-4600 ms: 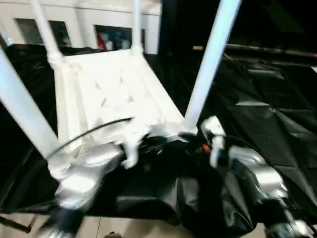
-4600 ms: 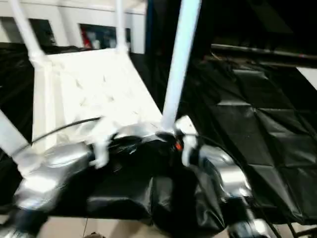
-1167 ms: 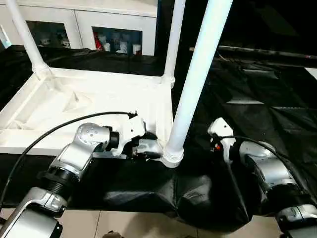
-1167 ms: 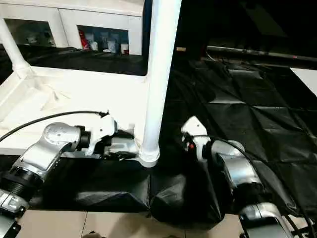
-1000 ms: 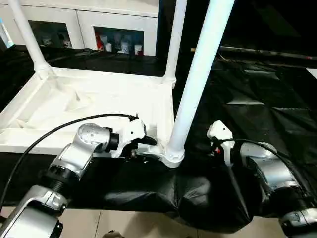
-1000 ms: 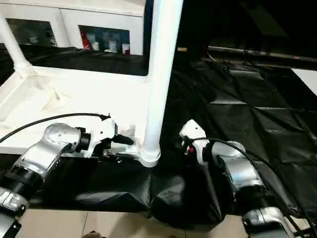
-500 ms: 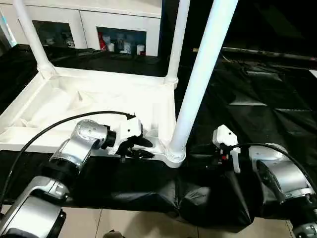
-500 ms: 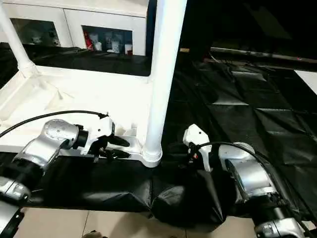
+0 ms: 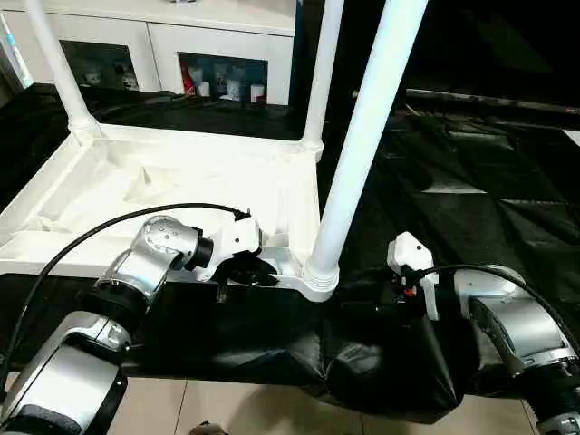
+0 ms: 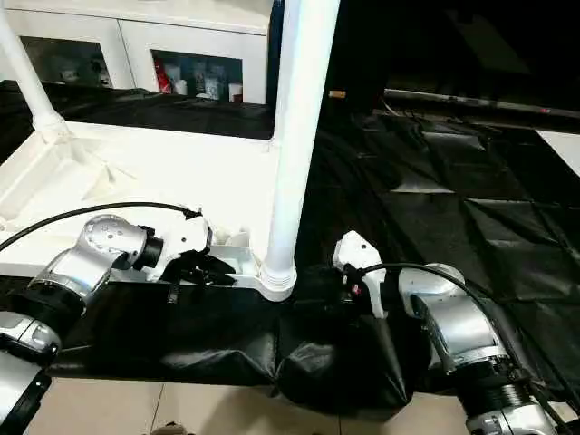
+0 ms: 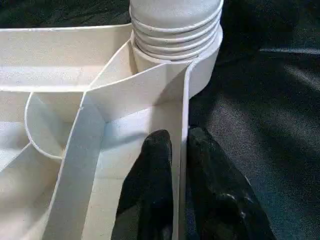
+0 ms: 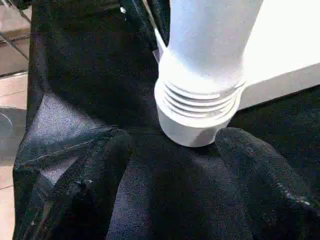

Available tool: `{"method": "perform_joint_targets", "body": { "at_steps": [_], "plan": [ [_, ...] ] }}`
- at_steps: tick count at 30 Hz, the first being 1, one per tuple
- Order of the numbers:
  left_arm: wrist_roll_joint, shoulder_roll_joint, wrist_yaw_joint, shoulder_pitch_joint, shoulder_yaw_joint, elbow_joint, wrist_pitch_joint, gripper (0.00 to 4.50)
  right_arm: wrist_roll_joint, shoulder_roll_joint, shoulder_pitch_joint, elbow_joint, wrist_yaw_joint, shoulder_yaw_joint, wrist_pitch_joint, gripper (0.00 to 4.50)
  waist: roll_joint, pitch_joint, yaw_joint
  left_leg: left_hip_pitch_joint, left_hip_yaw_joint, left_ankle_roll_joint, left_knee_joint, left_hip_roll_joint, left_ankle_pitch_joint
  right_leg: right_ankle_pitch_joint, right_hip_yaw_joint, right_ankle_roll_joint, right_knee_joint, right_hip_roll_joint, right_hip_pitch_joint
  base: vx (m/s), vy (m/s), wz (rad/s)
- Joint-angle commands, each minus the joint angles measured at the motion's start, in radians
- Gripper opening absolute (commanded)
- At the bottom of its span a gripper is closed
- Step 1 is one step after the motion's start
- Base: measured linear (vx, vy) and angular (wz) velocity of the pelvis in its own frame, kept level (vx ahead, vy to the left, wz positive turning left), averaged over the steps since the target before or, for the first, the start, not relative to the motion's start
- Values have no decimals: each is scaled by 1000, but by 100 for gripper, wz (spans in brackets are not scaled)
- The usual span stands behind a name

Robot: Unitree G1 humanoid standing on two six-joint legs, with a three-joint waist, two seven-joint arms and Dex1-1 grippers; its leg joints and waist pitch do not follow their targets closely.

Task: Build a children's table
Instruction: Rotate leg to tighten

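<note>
Starting on my left, I see the far-left leg [image 9: 56,68] standing up from its corner of the upturned tabletop [image 9: 172,186], which lies ribbed side up on the bench [image 9: 471,181], draped in black sheeting. Behind it stands a white cabinet [image 9: 181,36] with glass doors.

Moving in, my left gripper [image 11: 175,145] is at the near edge of the tabletop, beside the corner socket [image 9: 319,276]. In the left wrist view its jaws are pinched on the thin outer wall of the tabletop, one finger inside the rim and one outside, so I count that as a clenched hold on the tabletop.

Next comes the near leg [image 9: 367,136], upright in that socket, with its threaded collar showing just above the rim. The far-right leg [image 9: 322,72] rises behind it. I can make out three legs; the fourth corner lies outside what I can see.

To the right, my right gripper [image 12: 172,150] sits low on the sheeting just beside the socket. Its jaws are spread wide to either side of the near leg's base, touching nothing that I can see.

I judge the step in hand to be turning the table round, its legs already seated. With the left holding the tabletop, the next move calls for turning the table round by its gripped rim.
</note>
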State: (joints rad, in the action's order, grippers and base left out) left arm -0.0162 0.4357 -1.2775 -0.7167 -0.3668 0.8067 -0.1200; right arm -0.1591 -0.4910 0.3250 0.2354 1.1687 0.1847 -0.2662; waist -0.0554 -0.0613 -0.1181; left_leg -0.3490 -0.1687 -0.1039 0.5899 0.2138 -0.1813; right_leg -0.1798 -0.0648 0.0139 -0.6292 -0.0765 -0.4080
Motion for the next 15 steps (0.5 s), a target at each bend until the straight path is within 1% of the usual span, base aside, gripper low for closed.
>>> {"method": "perform_joint_targets", "body": {
  "at_steps": [1, 2, 3, 4, 5, 6, 7, 8, 9, 10, 12, 13, 14, 15],
  "plan": [
    [-10, -2, 60, -12, 26, 6, 78, 30, -6, 4, 3, -11, -25, -13, 3, 325, 10, 64, -7, 2, 3, 1, -74, 15, -267, -332, 42, 165, 91, -65, 52, 0, 0, 0],
    [-10, -6, 76, -10, 30, -2, 114, 24, -4, 12, 7, -2, -42, -18, 9, 325, 10, 64, -7, 2, 3, 1, -74, 15, -267, -332, 42, 165, 91, -65, 52, 0, 0, 0],
    [-7, -11, 88, -5, 36, -11, 139, 14, -1, 19, 11, 7, -58, -22, 15, 325, 10, 64, -5, 0, 4, -2, -74, 15, -271, -352, 41, 161, 93, -66, 53, 0, 0, 0],
    [-5, -13, 92, -4, 38, -15, 147, 14, 1, 21, 12, 10, -64, -23, 17, 325, 9, 64, -4, -1, 5, -2, -75, 14, -271, -358, 40, 158, 93, -66, 54, 0, 0, 0],
    [-1, -26, 122, 7, 49, -37, 193, 4, 15, 34, 19, 30, -100, -29, 34, 325, 10, 65, -3, -1, 5, -3, -75, 15, -267, -353, 41, 157, 93, -66, 54, 0, 0, 0],
    [2, -33, 138, 13, 54, -50, 210, 2, 26, 42, 24, 45, -126, -32, 46, 325, 9, 66, -1, -1, 5, -3, -74, 15, -260, -335, 41, 163, 91, -65, 53, 0, 0, 0],
    [10, -51, 170, 30, 65, -84, 249, 1, 36, 62, 36, 75, -174, -42, 57, 325, 8, 68, 2, -4, 5, -6, -73, 15, -245, -304, 41, 174, 86, -65, 55, 0, 0, 0],
    [10, -51, 170, 30, 65, -84, 249, 1, 36, 62, 36, 75, -174, -42, 57, 325, 8, 68, 2, -4, 5, -6, -73, 15, -245, -304, 41, 174, 86, -65, 55, 0, 0, 0],
    [15, -61, 186, 40, 70, -103, 268, 0, 39, 74, 43, 90, -197, -49, 59, 342, 7, 68, 4, -5, 4, -3, -72, 13, -232, -279, 40, 183, 85, -63, 57, 0, 0, 0],
    [20, -73, 200, 68, 70, -155, 287, 0, 25, 104, 57, 112, -239, -70, 58, 353, 7, 70, 6, -7, 3, 6, -70, 13, -202, -241, 42, 192, 80, -65, 59, 0, 0, 0],
    [20, -75, 202, 77, 69, -173, 290, 0, 19, 114, 60, 116, -250, -77, 57, 360, 8, 73, 8, -4, 0, 20, -68, 12, -182, -202, 42, 200, 79, -60, 58, 0, 0, 0],
    [18, -76, 205, 92, 66, -202, 303, 0, 7, 124, 64, 118, -257, -84, 53, 370, 11, 73, 8, -6, -1, 27, -68, 11, -170, -177, 42, 204, 76, -60, 60, 0, 0, 0],
    [5, -72, 205, 110, 54, -230, 299, 0, 2, 132, 68, 120, -262, -85, 54, 384, 10, 74, 9, -7, -1, 29, -68, 11, -166, -170, 42, 206, 76, -60, 61, 0, 0, 0],
    [5, -72, 205, 110, 54, -230, 299, 0, 2, 132, 68, 120, -262, -85, 54, 384, 12, 74, 10, -6, -1, 33, -68, 12, -163, -161, 42, 207, 76, -60, 61, 0, 0, 0]
  ]
}}
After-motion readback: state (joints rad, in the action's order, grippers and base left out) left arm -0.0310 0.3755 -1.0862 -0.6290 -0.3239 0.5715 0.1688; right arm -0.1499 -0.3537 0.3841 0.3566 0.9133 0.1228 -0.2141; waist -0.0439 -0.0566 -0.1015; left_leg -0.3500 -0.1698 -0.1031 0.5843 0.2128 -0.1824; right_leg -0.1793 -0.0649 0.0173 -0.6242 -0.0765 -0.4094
